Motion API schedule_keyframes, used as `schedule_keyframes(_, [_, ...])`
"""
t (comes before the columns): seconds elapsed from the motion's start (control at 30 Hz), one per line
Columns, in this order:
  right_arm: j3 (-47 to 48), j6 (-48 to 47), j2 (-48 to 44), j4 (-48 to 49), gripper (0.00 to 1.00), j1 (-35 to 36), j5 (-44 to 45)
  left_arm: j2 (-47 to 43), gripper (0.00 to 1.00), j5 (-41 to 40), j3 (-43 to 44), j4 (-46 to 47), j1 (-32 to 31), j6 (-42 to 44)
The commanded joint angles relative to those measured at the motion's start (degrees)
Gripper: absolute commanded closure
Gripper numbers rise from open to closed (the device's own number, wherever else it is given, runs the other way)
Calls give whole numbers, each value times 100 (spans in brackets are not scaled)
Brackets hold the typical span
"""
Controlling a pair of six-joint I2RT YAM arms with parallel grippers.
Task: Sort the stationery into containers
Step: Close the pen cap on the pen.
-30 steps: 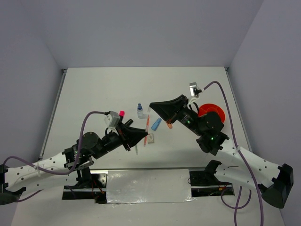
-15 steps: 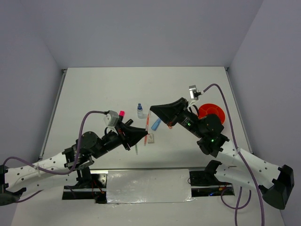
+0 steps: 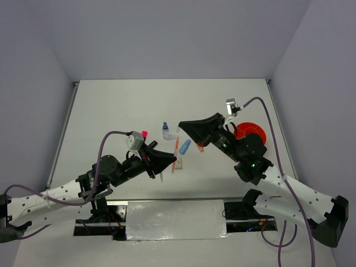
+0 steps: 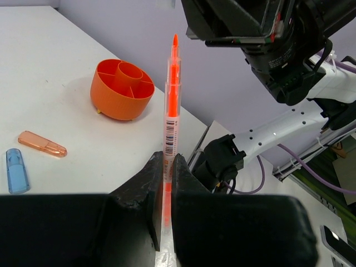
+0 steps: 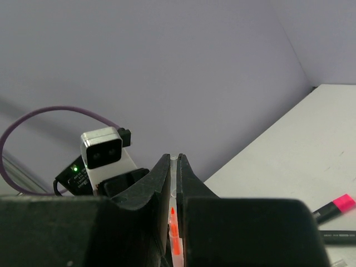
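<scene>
Barely anything has shifted: both arms have nudged slightly rightward, carrying the pen along. Left pincer (image 4: pixel 166 164) is clenched on the lower barrel of the thin orange pen (image 4: pixel 172 94), which is held up off the tabletop (image 4: pixel 83 172). Right pincer (image 5: pixel 173 161) is clenched on the pen's clear cap, already off the pen. Further right sits the orange bowl (image 4: pixel 111 105), well apart. With just 1 grip on the slender pen, any off-axis pull could bend it, or strip it loose so it drops short of the bowl.
</scene>
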Motion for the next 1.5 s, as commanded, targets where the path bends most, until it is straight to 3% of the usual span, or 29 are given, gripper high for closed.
schedule_keyframes(0.0, [341,-182,-99,13,100,55,123,20,100,193,51,437,37,-6])
schedule_keyframes(1.47, [-19,-15,68,39,100,55,-334,-112,98,96,122,261,239,56])
